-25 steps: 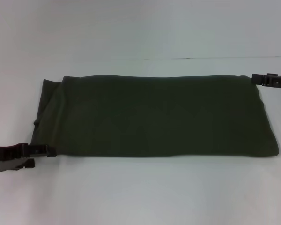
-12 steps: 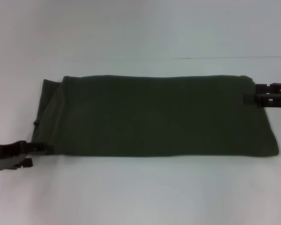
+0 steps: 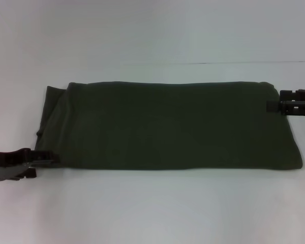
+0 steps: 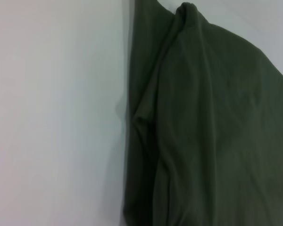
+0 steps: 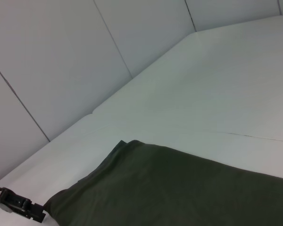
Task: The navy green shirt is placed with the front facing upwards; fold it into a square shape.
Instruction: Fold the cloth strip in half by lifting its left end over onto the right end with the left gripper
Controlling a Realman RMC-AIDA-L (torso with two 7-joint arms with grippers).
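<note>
Here the navy green shirt (image 3: 168, 124) lies folded lengthwise, left to right.

White table (image 3: 152, 213), matte, bare around edges, thin dark seam line (image 3: 234, 63) across far part. Pale grey panelled wall (image 5: 61, 61) behind, dark joints between panels.

Over the last second the right gripper (image 3: 272, 106) has come down along the navy green shirt (image 3: 168, 124)'s right edge, from its far right corner toward the middle of that edge. The left gripper (image 3: 48, 155) has stayed almost still at the shirt's near left corner.
</note>
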